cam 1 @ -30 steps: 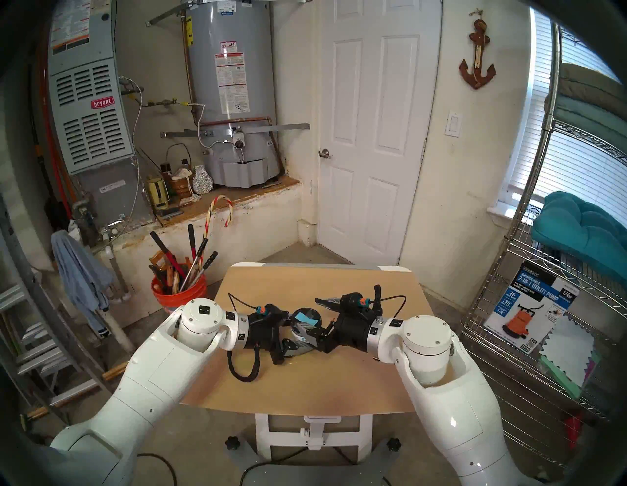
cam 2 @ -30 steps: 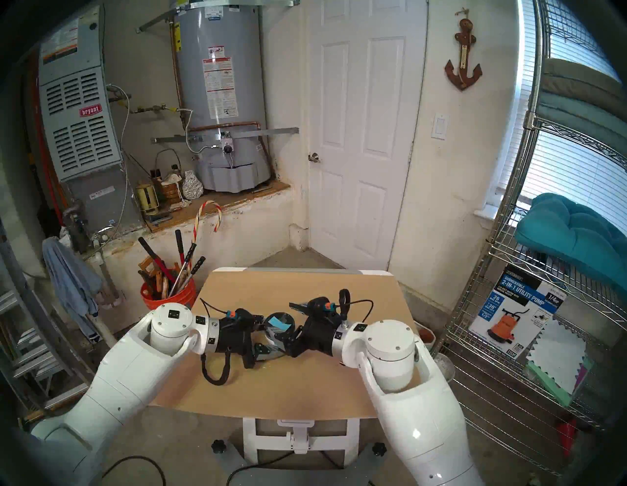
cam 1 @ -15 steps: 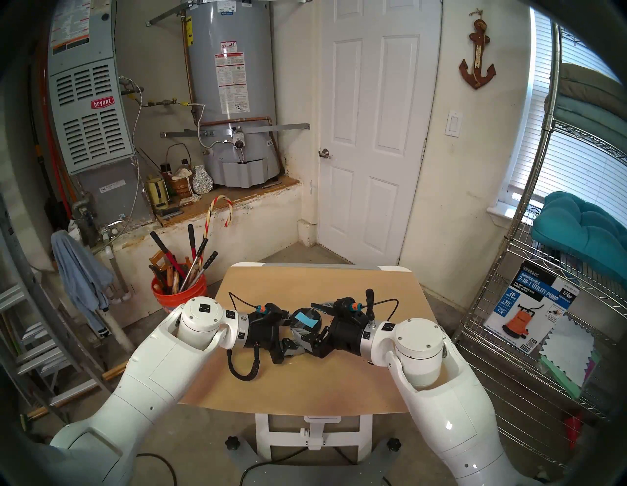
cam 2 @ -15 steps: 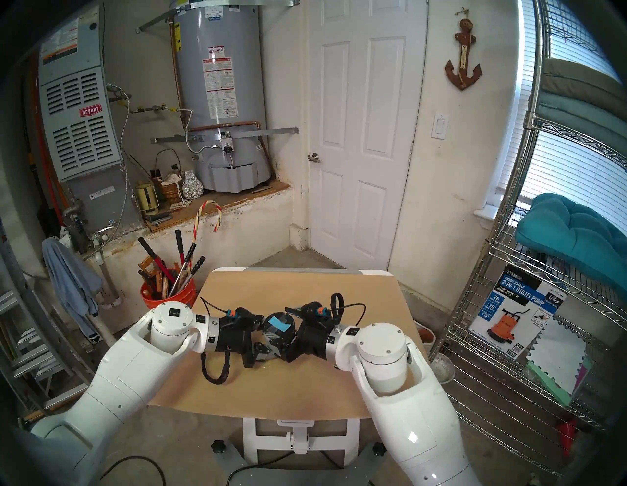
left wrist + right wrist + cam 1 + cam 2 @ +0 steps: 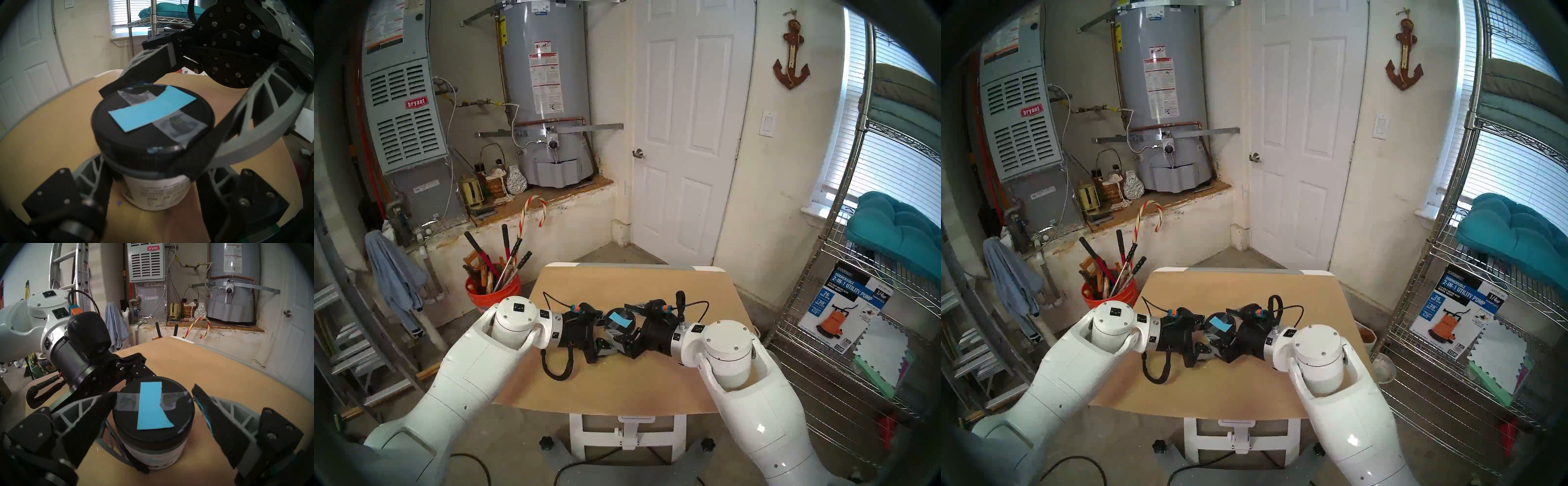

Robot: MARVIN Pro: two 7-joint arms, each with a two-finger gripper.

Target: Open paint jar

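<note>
The paint jar [image 5: 618,331] stands upright mid-table, with a white label [image 5: 158,191] and a black lid [image 5: 129,146] bearing a taped light-blue rectangle [image 5: 151,409]. My left gripper [image 5: 608,335] comes in from the left and is shut on the jar's body below the lid; its fingers [image 5: 91,171] press the jar's sides. My right gripper [image 5: 153,394] comes in from the right and is open, one finger [image 5: 95,409] touching the lid's near edge, the other [image 5: 215,414] a small gap off the far edge.
The tan table top [image 5: 619,383] holds only the jar. My left wrist's black cable [image 5: 558,370] loops onto it. An orange bucket [image 5: 493,292] of tools stands on the floor at the left, and a wire shelf [image 5: 843,305] at the right.
My right arm has moved left toward the jar, bringing its open fingers around the lid. The left gripper and the jar have not moved.
</note>
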